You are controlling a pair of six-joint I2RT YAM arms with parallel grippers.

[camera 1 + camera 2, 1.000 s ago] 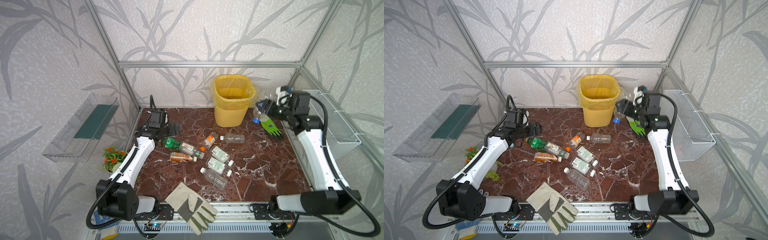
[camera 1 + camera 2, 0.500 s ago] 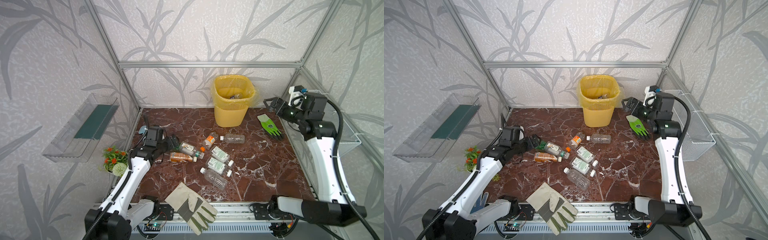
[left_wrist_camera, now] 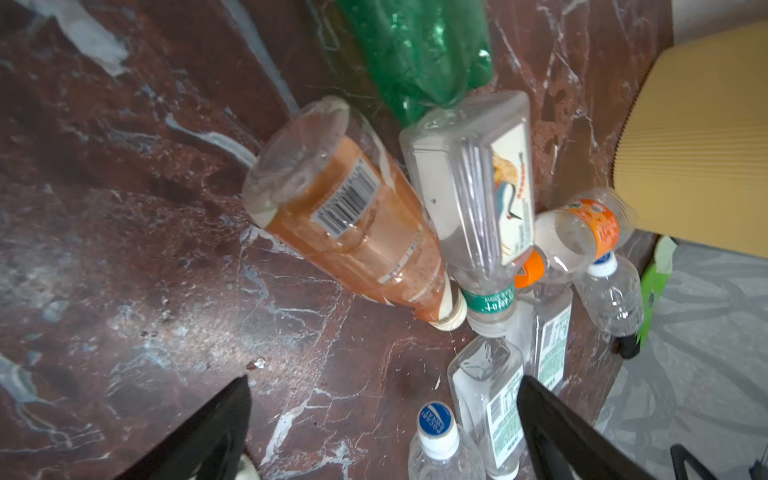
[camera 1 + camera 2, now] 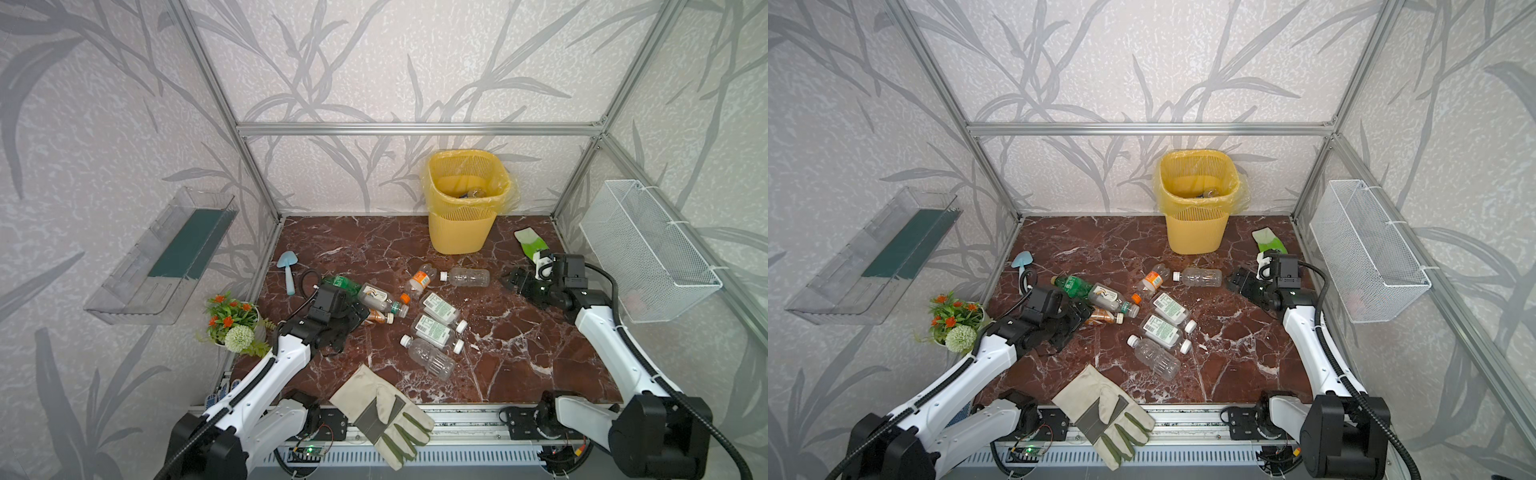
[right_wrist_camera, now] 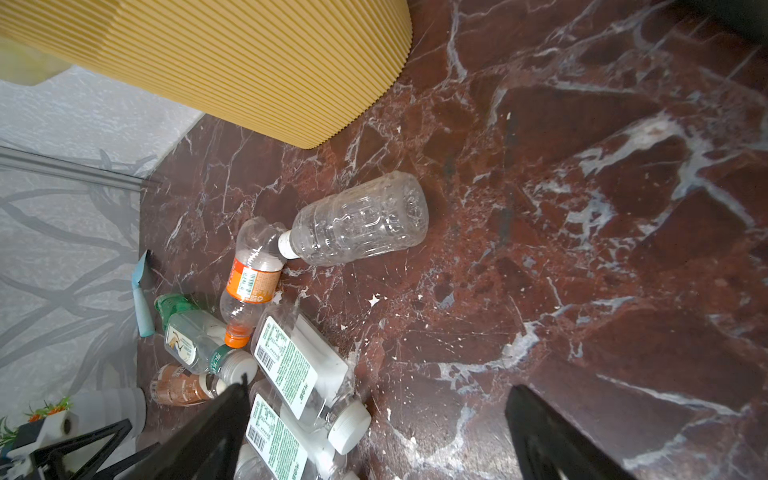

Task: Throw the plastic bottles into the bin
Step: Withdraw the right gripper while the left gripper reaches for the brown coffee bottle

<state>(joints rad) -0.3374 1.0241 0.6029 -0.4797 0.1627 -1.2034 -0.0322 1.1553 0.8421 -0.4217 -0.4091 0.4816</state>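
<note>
The plastic bottles (image 4: 434,330) lie on their sides across the middle of the marble table (image 4: 519,353). The green bottle (image 4: 340,284) is at the pile's 10 o'clock, with the amber bottle (image 3: 353,232) just beside it. A bare clear bottle (image 4: 465,277) sits out at 1 o'clock. At least one more shows down inside the bin (image 4: 457,232), which stands upright at the table's 12 o'clock, close to the back wall. The left gripper (image 3: 384,382) hangs low at the pile's 9 o'clock, jaws spread wide with nothing in them and the amber bottle just ahead. The right gripper (image 5: 378,388), at 3 o'clock from the clear bottle, gapes wide too, empty. A work glove (image 4: 382,415) lies at 6 o'clock.
</note>
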